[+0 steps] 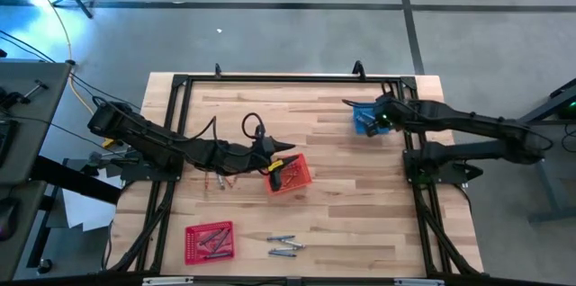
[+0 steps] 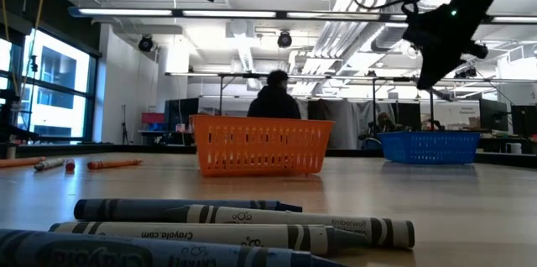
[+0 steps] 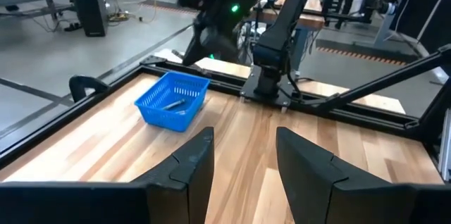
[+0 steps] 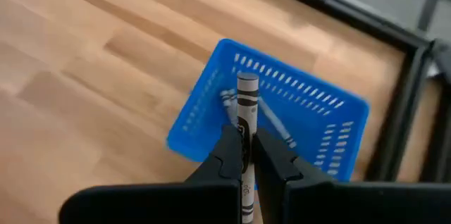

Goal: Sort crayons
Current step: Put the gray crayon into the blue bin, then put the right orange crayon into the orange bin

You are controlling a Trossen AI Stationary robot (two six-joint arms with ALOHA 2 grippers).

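1. I see my right gripper [image 4: 245, 155] above the blue basket [image 1: 364, 117], which stands near the far right corner of the table [image 1: 342, 196]. Its two fingers are clamped on a grey crayon [image 4: 246, 108] that points forward over the basket.
2. Inside the blue basket there are already some crayons lying on the bottom; in the left wrist view I can see one grey stick [image 3: 173, 103] there.
3. My left gripper [image 3: 243, 157] is over the red basket [image 1: 290, 176] in the middle of the table. Its fingers stand apart and nothing is between them.
4. The red basket in the middle has red-orange crayons inside, under the gripper; the dark and yellow thing above it is part of my left gripper.
5. A second red basket [image 1: 209, 242] stands near the front left edge of the table, with several crayons inside.
6. Just beside it, on its right side, a small group of grey-blue crayons [image 1: 283, 246] lies on the bare wood. In the low view they are very near to the camera.
7. A few red-orange crayons [image 1: 218, 181] lie on the table under the left arm, beside the middle basket on its left.
8. In the low view a person [image 2: 276, 97] sits in the room behind the table, back turned to me.
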